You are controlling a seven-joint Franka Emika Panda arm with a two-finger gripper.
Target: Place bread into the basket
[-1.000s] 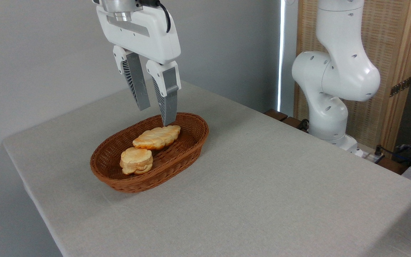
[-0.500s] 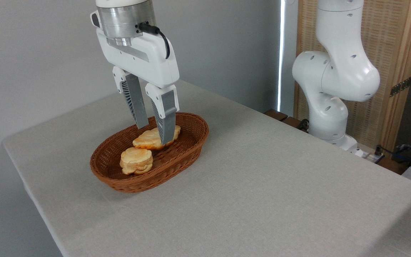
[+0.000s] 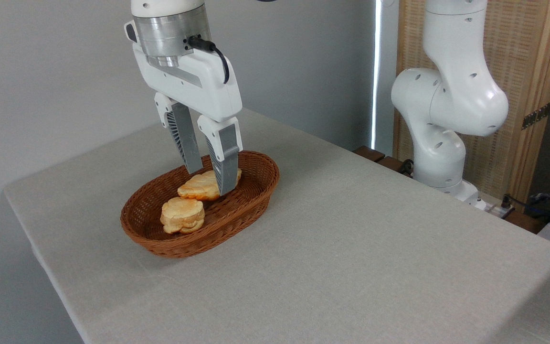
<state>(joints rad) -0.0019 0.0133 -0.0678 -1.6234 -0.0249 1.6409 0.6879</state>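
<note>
The hand (image 3: 209, 180) is seen held above the basket (image 3: 256, 197), its two fingers spread apart above the bread (image 3: 199, 186). The near finger (image 3: 225, 160) hides part of the loaf's right end from view; whether either finger touches the loaf cannot be told from this angle. The bread is laid inside the basket, toward its far right end. A small round bun (image 3: 182, 215) is found just beside it, nearer the basket's left end. The basket is set on the grey desk (image 3: 351, 248), toward its left side. The arm's white base (image 3: 442, 143) is seen well apart, at the desk's right edge.
</note>
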